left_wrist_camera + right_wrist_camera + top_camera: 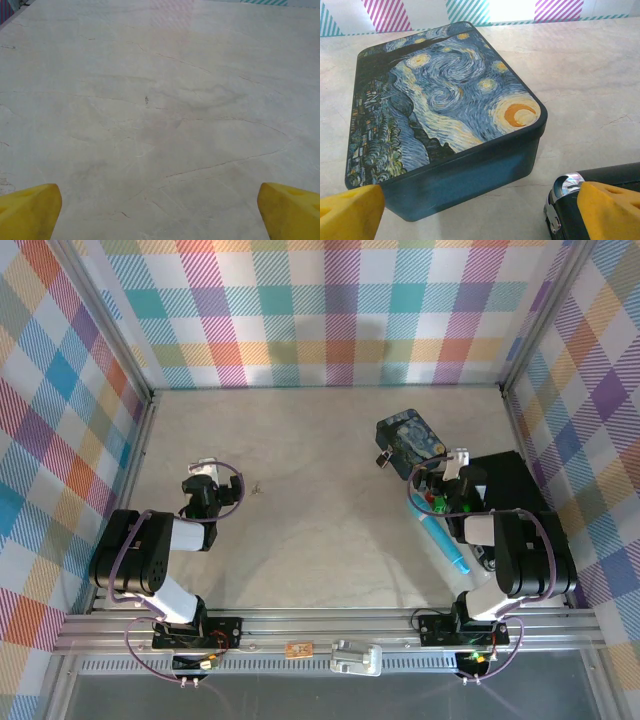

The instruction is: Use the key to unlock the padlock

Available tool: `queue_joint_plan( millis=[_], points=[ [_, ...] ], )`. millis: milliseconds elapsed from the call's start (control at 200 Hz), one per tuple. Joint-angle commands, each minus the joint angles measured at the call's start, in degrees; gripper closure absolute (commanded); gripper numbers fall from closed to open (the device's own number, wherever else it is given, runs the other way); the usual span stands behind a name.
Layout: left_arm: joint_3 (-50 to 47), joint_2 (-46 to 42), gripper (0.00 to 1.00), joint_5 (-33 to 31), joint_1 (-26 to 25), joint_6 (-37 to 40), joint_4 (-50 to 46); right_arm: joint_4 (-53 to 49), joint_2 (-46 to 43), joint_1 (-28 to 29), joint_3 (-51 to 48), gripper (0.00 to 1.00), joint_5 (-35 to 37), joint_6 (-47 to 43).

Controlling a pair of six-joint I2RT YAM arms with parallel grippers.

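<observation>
- My left tool (160, 215) hangs over bare surface (320, 540), far to the left of the painted tin (412, 440). Its yellow fingertips (30, 210) sit at opposite corners of my wrist view, spread wide with nothing between them.
- The key (257, 488) is a dark sliver lying on the surface just right of the left tool and well left of the tin.
- The padlock (384, 456) is small and dark, right by the tin's left side. I can't tell how its shackle stands.
- My right tool (480, 215) is at the tin's near-right corner, fingers wide apart and gripping nothing.
- A light-blue pen (440, 535) lies on the near side of the tin. A black, chrome-edged thing (565, 200) sits by the right fingertip — I can't identify it.
</observation>
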Motion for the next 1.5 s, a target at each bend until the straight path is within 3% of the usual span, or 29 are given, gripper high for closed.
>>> queue_joint_plan(
  millis=[0, 915, 995, 1105, 1195, 1310, 1385, 1495],
  points=[
    [1.0, 0.1, 0.0, -0.1, -0.1, 0.2, 1.3, -0.1, 0.2, 0.0, -0.1, 0.01, 0.2, 0.1],
    [0.8, 0.0, 0.0, -0.2, -0.1, 0.2, 1.6, -0.3, -0.2, 0.0, 0.0, 0.01, 0.2, 0.1],
    [2.2, -1.6, 0.0, -1.4, -0.4, 0.2, -1.7, -5.9, -3.4, 0.5, 1.8, 0.01, 0.6, -0.6],
    [6.5, -7.7, 0.0, -3.7, -1.4, 0.6, -14.2, -17.5, -8.1, 1.5, 6.0, 0.01, 3.7, -0.4],
    [9.3, -12.3, 0.0, -6.2, -2.6, -0.5, -20.7, -25.7, -11.4, 1.7, 9.3, 0.01, 7.6, 4.1],
    [15.1, -16.8, 0.0, -2.5, -3.2, -9.9, -31.5, -41.7, -12.8, 1.7, 17.8, 0.01, 8.1, 14.2],
    [19.8, -17.2, 0.0, 3.1, -3.9, -15.9, -39.1, -51.6, -11.4, 1.7, 24.2, 0.01, 6.5, 20.0],
    [22.3, -16.9, 0.0, 6.9, -7.7, -22.2, -42.2, -61.7, -7.1, 1.7, 32.9, 0.01, 1.7, 24.5]
  ],
)
